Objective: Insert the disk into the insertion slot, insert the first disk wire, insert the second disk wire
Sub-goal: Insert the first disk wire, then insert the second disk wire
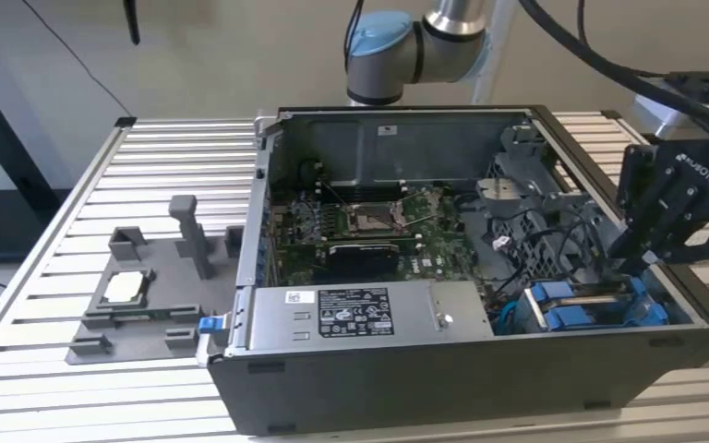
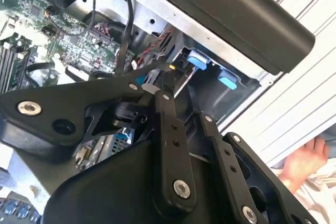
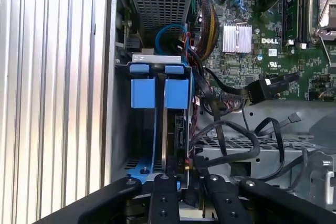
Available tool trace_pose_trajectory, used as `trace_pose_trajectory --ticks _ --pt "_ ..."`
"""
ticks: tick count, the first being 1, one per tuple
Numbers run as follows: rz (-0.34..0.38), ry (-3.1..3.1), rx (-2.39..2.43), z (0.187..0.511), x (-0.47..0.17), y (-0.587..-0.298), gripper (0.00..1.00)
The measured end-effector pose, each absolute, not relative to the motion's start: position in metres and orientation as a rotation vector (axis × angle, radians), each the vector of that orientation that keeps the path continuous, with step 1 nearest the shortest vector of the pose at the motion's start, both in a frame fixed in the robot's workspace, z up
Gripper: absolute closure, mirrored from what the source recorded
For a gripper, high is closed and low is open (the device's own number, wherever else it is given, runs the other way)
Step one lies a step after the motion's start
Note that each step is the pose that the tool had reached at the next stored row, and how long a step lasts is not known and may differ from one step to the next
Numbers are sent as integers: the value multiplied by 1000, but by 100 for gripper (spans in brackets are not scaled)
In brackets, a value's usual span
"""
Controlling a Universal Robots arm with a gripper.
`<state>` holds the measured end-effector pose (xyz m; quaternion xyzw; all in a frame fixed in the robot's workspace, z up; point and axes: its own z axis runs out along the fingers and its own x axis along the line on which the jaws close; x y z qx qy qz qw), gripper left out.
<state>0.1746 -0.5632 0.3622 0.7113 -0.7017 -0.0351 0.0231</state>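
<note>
Disk is seated in the insertion slot at the case corner; a wire connector is pinched by the partly open gripper for mating.

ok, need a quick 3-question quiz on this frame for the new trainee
1. True or false: the gripper hangs outside the computer case.
2. In the first wrist view, the plastic tabs at the end of the insertion slot are: A red, B blue, C yellow.
3. Fill in: the power-supply box lies toward the exterior view's ___ of the gripper.

Key: 1 false, it reaches down inside the case; 2 B; 3 left.
</note>
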Motion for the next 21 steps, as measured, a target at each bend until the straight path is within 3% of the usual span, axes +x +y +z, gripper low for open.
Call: trace_pose_trajectory --ticks 21 --pt "-49 -2203 2229 384 154 -554 73"
